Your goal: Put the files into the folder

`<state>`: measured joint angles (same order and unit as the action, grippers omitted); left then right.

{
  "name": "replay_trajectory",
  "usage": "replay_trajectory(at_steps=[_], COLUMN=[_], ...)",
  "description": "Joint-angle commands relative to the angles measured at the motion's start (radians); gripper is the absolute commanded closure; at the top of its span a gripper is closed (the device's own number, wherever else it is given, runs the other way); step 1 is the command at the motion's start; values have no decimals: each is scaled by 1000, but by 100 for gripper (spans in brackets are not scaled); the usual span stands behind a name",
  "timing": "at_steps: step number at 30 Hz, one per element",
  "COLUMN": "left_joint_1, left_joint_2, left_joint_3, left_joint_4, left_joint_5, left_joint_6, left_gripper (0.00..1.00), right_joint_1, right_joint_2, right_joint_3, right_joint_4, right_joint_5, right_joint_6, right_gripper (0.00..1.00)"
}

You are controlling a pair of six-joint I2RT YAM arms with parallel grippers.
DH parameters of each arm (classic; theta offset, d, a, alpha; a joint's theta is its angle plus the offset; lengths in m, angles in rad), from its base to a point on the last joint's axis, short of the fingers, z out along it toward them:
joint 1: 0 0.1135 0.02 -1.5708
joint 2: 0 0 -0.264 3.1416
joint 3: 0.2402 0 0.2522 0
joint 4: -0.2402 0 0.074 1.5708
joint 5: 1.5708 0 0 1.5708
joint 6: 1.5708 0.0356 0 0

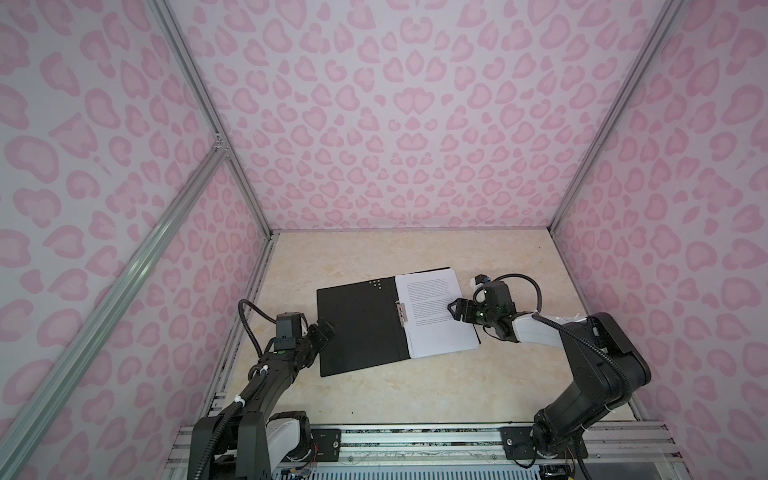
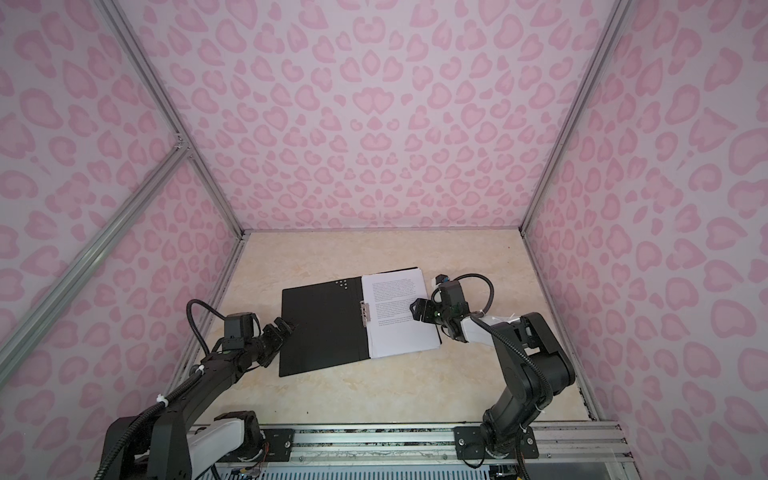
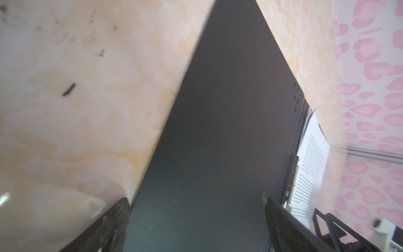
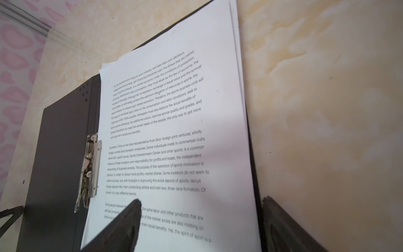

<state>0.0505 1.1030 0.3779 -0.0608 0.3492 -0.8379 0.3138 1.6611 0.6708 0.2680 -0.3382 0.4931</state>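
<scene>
The open folder (image 1: 357,328) and its papers (image 1: 440,332) fill the middle of the table (image 1: 374,253); it lies bare behind and in front. The left gripper (image 1: 326,328) crowds the folder's left edge, the right gripper (image 1: 457,311) hangs over the papers, and walls (image 1: 374,124) close three sides.

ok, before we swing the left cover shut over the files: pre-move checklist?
1. folder lying open and flat, black inside up: ok.
2. files stacked on its right half: ok.
3. Sheets squared within the cover: not ok; they are fanned, and a corner passes the far edge.
4. Sheets tucked under the metal clip: ok.
5. left jaws open at the left cover's outer edge: ok.
6. right jaws clear of the closing path: not ok; they are open, over the files' right edge.
</scene>
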Motion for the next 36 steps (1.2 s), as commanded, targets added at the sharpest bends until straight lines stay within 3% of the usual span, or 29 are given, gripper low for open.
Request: replay_trajectory(at_steps=[1,6,10,16,19,24,27,30,32,36], left_joint_1=[-8,-32,-120,-348,-345,-306,-255,-254,-254,-253], left_joint_2=[-17,-83,-113,-125,-134,-188,-232,-251,-284,-354], left_joint_3=[42,100,155,310,361,249,143,127,112,65], left_joint_4=[136,137,138,20,-176,-298,-246,-268,-275,-288], left_joint_5=[334,375,358,164,-28,-186,-141,-130,-113,-102], left_joint_6=[-92,-119,-131,-55,-4,-72,-116,-74,-45,-38], left_gripper=[3,3,3,1,3,3,3,3,3,3], right_joint_1=[11,8,2,-15,-24,-9,63,182,271,376], right_joint_2=[13,11,10,-7,-33,-114,-159,-153,-109,34], right_joint_3=[-17,-16,-22,-38,-46,-46,-17,62,139,331], right_joint_4=[-165,-165,-148,-140,-158,-213,-279,-337,-350,-389], right_joint_5=[-143,-144,-166,-154,-125,-61,44,116,134,181], right_joint_6=[41,44,57,69,58,10,-29,-37,-7,42], right_gripper=[15,15,16,15,15,15,19,24,32,33])
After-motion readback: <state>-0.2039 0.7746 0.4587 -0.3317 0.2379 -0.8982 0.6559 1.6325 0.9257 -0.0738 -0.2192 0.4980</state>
